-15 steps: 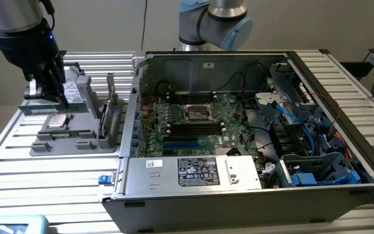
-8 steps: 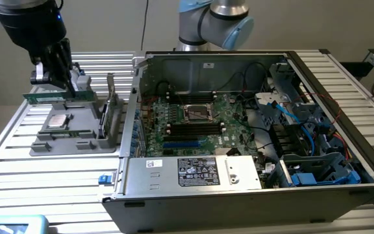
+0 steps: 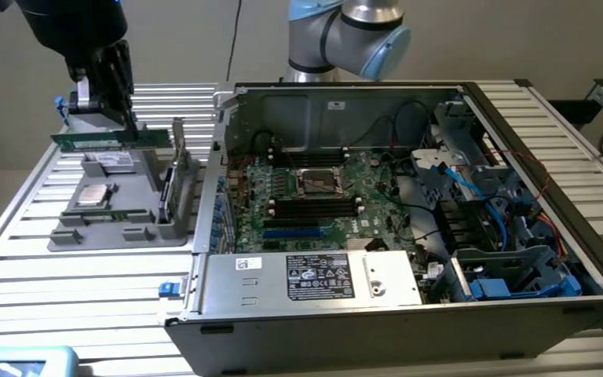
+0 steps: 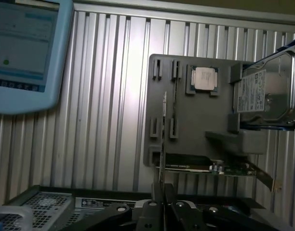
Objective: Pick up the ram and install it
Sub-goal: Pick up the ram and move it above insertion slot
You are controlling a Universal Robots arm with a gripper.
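Exterior view's left is showing the gripper (image 3: 100,126) hanging above the grey parts tray (image 3: 82,236), its fingers clamped together on the ram (image 3: 113,140). The stick is lying level in the grip, lifted clear of the tray and well apart from the motherboard (image 3: 317,196) inside the open computer case (image 3: 280,118). As I am judging it, the risks are lying along the way across. The fingers are pinching a thin board, so it could be pivoting or slipping. An end of the ram could be catching the upright green card (image 3: 181,184) standing in the tray, or the case wall. A tilted stick would be meeting its slot crooked and jamming rather than seating. Further right, the black-and-white label (image 3: 319,276) on the metal box at the case front is carrying rows of print and marks — none of it is reading clearly. In the wrist view a screen (image 4: 27,48) is showing a green dot and illegible lines, the ram (image 4: 163,139) is appearing edge-on out of the gripper (image 4: 161,204), and the hard drive (image 4: 268,91) is wearing a white label, also unreadable.
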